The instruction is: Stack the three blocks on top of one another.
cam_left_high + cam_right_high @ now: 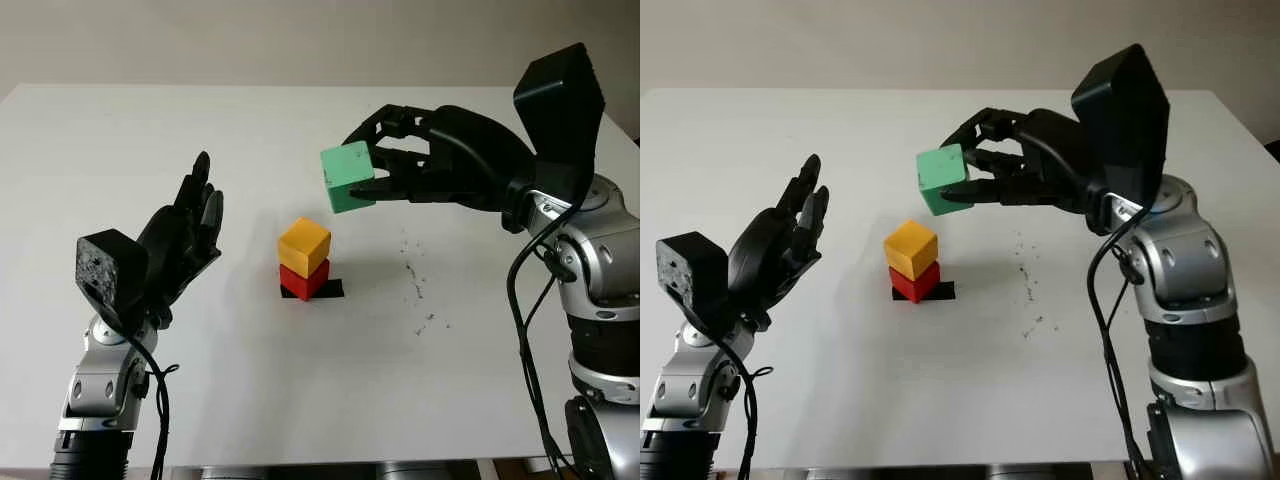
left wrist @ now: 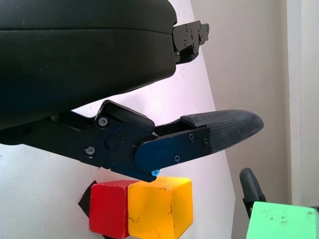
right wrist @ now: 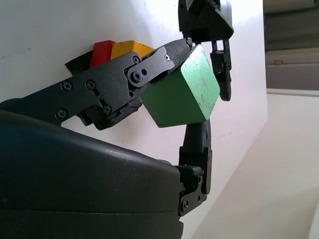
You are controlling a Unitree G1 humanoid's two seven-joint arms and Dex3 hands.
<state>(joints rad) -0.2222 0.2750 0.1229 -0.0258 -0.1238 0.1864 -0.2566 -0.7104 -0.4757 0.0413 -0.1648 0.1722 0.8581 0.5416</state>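
Note:
A yellow block (image 1: 304,246) sits on a red block (image 1: 303,280), and the pair stands on a small black mark (image 1: 331,290) in the middle of the white table (image 1: 120,140). My right hand (image 1: 385,165) holds a green block (image 1: 347,177) in the air, above and to the right of the stack, not touching it. In the right wrist view the fingers clamp the green block (image 3: 182,94) with the stack behind it. My left hand (image 1: 190,235) hovers open to the left of the stack, palm turned toward it.
Faint dark scuff marks (image 1: 415,280) dot the table right of the stack. The table's far edge (image 1: 200,86) meets a plain wall, and its front edge (image 1: 330,466) runs near the robot's body.

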